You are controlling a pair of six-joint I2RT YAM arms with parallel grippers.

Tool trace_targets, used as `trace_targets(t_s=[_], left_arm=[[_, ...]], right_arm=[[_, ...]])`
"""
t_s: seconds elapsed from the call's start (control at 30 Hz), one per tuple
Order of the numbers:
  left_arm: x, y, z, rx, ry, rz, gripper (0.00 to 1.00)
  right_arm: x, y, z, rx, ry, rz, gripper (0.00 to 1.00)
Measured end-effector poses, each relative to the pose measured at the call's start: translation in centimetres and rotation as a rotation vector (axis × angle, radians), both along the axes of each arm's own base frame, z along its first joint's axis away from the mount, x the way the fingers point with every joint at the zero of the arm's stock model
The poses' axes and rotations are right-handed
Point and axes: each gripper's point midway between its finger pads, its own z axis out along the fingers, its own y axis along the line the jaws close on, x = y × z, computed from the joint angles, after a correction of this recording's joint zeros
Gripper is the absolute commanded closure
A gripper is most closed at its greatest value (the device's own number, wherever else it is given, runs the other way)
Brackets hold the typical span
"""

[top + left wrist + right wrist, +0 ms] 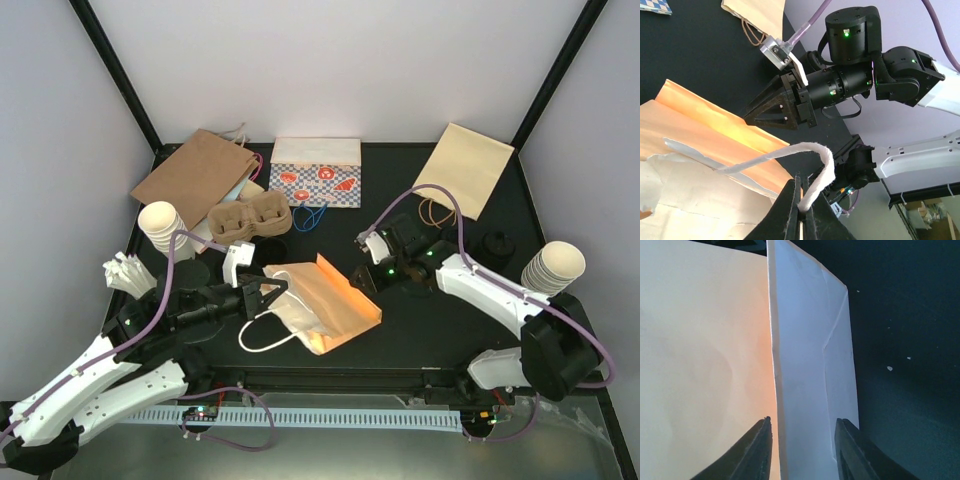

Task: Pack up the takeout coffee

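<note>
Top view: the stacked white cups sit right, near the black lids, well apart from the cardboard tray far left. They are probably light and crushable, best gripped at the rim. The paper bag lies between them.
Left wrist: left gripper pinches the white handle.
Right wrist: right gripper is spread astride the bag's wall

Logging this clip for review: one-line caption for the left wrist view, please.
Left gripper pinches the white handle of the paper bag; right gripper reaches its opposite edge.
</note>
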Motion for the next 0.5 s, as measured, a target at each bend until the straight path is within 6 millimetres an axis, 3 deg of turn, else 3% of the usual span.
trace_targets(t_s=[0.5], left_arm=[[-0.01, 0.01, -0.13, 0.003, 0.003, 0.000, 0.98]], right_arm=[[-0.13, 0.79, -0.25, -0.013, 0.008, 0.029, 0.72]])
